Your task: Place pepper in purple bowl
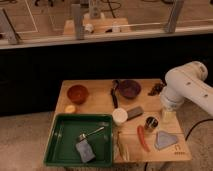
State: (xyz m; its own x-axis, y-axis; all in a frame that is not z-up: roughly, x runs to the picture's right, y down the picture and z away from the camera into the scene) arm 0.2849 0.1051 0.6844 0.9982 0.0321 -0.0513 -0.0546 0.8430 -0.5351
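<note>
Camera view: white arm (187, 86) sits at the right edge, cut off there, elbow bent, wrist pointing down over the right side of the wooden table (100, 102). The gripper (167, 114) hangs just right of a small metal can (151, 122). Its tip blends into the tabletop, so its grip state is not readable. The pepper (143, 137), slim, curved and red-orange, lies flat near the front edge, just beside a grey-blue triangular piece (165, 140). The purple bowl (129, 88), round and dark, stands at the back, well apart from the pepper.
</note>
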